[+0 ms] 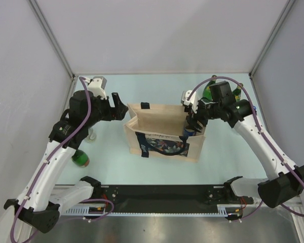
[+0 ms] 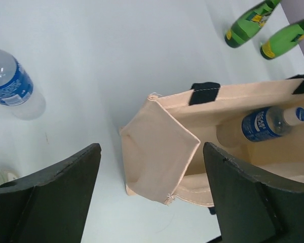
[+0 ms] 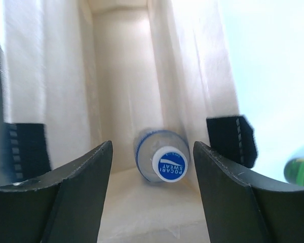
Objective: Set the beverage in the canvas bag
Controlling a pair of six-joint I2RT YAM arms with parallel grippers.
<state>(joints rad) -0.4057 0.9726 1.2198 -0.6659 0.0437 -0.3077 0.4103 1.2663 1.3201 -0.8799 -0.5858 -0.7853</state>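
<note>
Overhead, the left arm rises from its base with the elbow out to the left. It holds the left gripper [image 1: 119, 107] level, just beside the left end of the bag [image 1: 159, 120], jaws apart and empty. The right arm stretches up the right side and folds back at the wrist, so the right gripper [image 1: 189, 126] points down into the bag's right end. The bag stands open on the table [image 1: 223, 157], its patterned side toward the arm bases. Its inside is mostly hidden from this view. Two green bottles [image 1: 209, 91] stand behind the right wrist, partly covered by it. A third green bottle [image 1: 80, 158] and a clear bottle [image 1: 91, 135] are half hidden beneath the left arm.

Left wrist view: two dark fingers [image 2: 55, 197] fill the lower corners, spread wide. The bag's folded-in end panel shows between them, untouched. Inside the bag the bottle [image 2: 266, 123] stands upright, showing a blue label and a white-and-blue cap. The frame cuts off the bag's right part. The clear bottle, blue-labelled, shows at the left edge. The two green bottles are at the top right, their necks cropped. A pale round thing at the lower left is too cropped to name.

Right wrist view: the fingers [image 3: 66, 197] stand apart, looking straight down into the bag. The bottle stands on the bottom by the right wall, cap toward the camera. It is beyond the fingertips and touches neither. A dark handle [image 3: 230, 139] crosses the right rim. A blurred green shape sits at the right edge.
</note>
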